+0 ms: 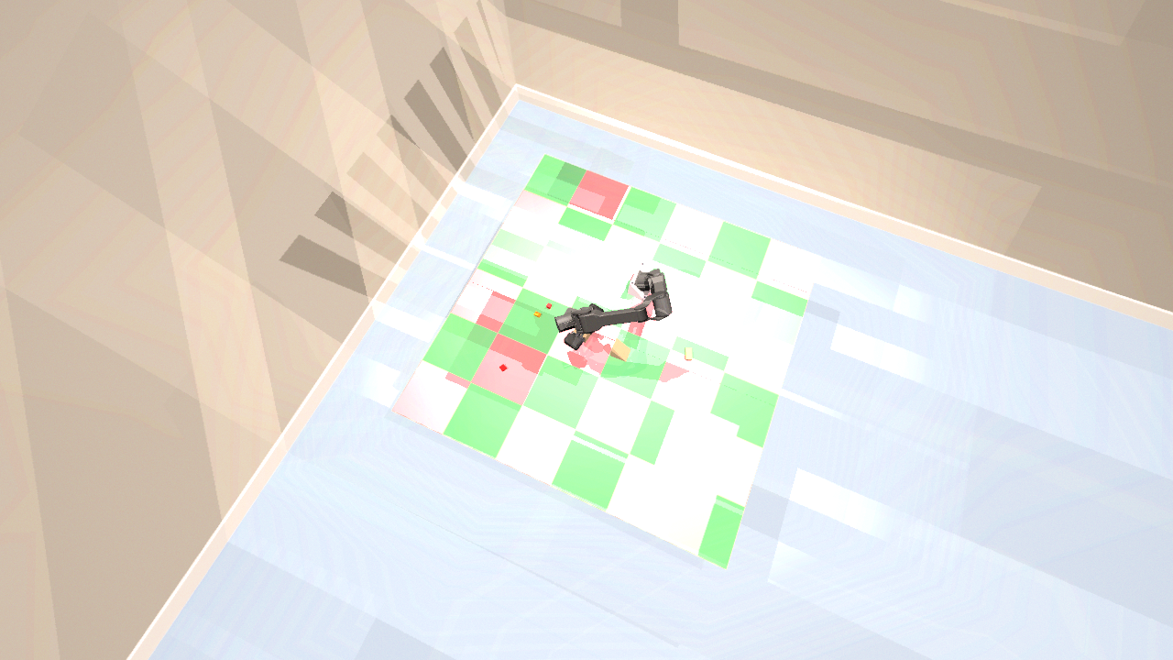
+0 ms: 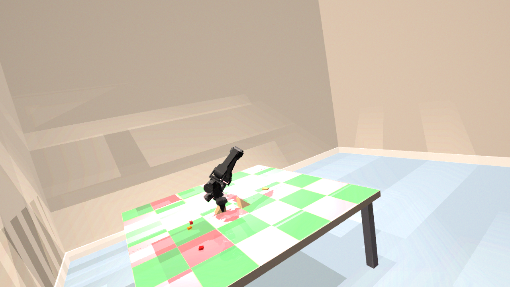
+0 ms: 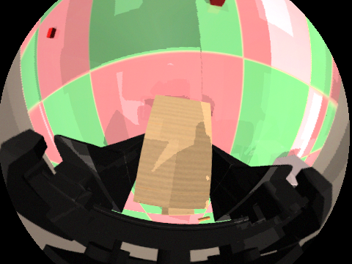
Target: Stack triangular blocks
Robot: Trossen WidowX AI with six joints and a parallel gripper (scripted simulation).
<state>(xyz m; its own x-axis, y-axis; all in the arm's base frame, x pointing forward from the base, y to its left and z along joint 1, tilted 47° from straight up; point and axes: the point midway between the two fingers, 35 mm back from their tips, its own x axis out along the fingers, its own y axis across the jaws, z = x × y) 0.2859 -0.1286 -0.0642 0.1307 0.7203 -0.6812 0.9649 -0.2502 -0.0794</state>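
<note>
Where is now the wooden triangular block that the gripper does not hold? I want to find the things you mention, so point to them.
In the top view, the loose wooden triangular block (image 1: 620, 350) (image 2: 242, 202) sits right of the gripper (image 1: 580, 336) (image 2: 222, 210) (image 3: 174, 161).

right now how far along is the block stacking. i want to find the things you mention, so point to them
Done: one triangular block (image 2: 218, 210) (image 3: 174, 154) is gripped in the tool (image 2: 222, 210) (image 3: 176, 140). In hand: bringing it over, it seems. Left: the other block (image 1: 620, 350) (image 2: 241, 202) stands apart with its slope uncovered, so mating the slopes, releasing and backing away all remain.
</note>
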